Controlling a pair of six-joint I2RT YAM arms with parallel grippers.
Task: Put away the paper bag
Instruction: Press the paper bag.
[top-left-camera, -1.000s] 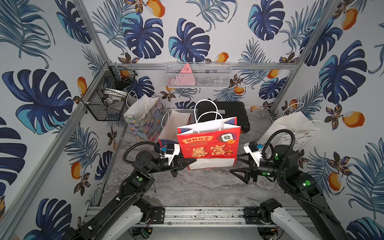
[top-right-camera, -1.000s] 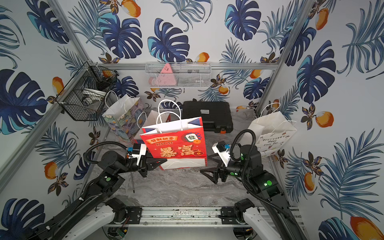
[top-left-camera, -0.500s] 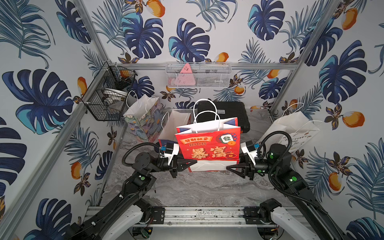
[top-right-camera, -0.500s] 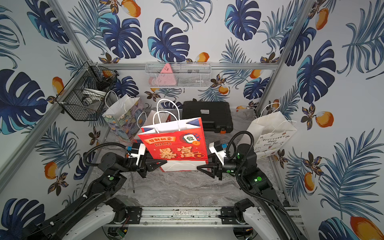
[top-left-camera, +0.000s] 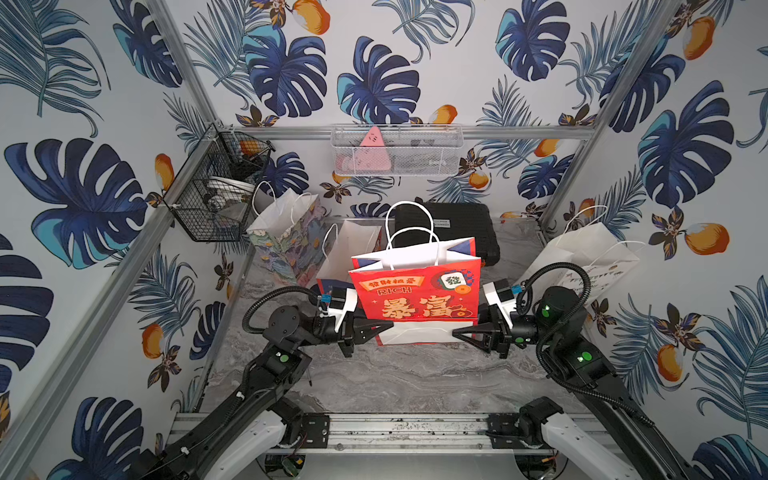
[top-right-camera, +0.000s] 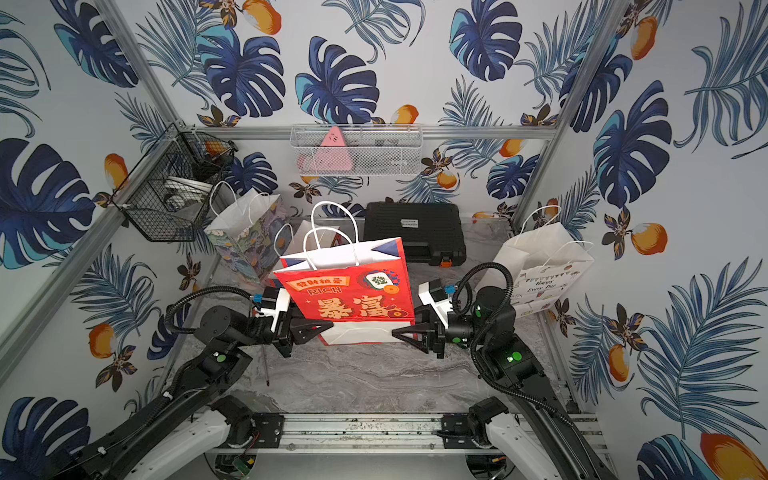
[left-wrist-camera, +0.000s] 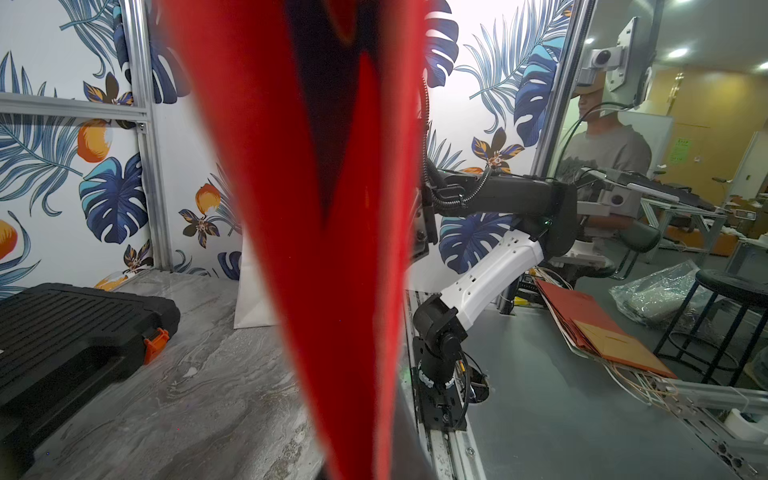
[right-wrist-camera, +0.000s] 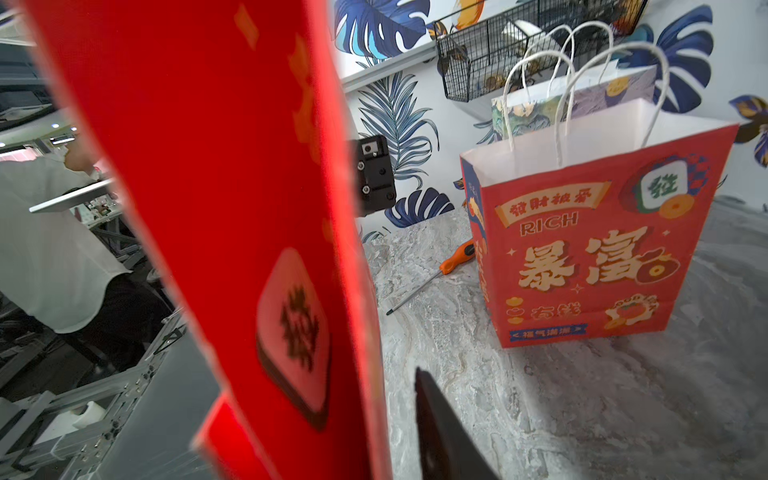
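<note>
A red paper bag (top-left-camera: 415, 291) with white handles and gold lettering hangs tilted mid-table in both top views, and a white underside shows below its red front. My left gripper (top-left-camera: 388, 326) is shut on its lower left edge; the red paper (left-wrist-camera: 332, 291) fills the middle of the left wrist view. My right gripper (top-left-camera: 455, 332) reaches the bag's lower right corner. In the right wrist view the bag's edge (right-wrist-camera: 232, 208) lies between the jaws. One dark finger (right-wrist-camera: 444, 440) stands a sliver apart from it, and the other finger is hidden behind the paper.
A second red bag (right-wrist-camera: 590, 249) stands behind the held one, with an orange-handled screwdriver (right-wrist-camera: 453, 262) beside it. A floral bag (top-left-camera: 286, 237) is at the back left and a white bag (top-left-camera: 582, 257) at the right wall. A black case (top-left-camera: 449, 224) lies at the back. Two wire baskets (top-left-camera: 216, 199) (top-left-camera: 395, 153) hang above.
My right gripper has moved slightly left at the bag's right edge and its jaws have narrowed. The left gripper has kept its hold; the bag shifted slightly.
</note>
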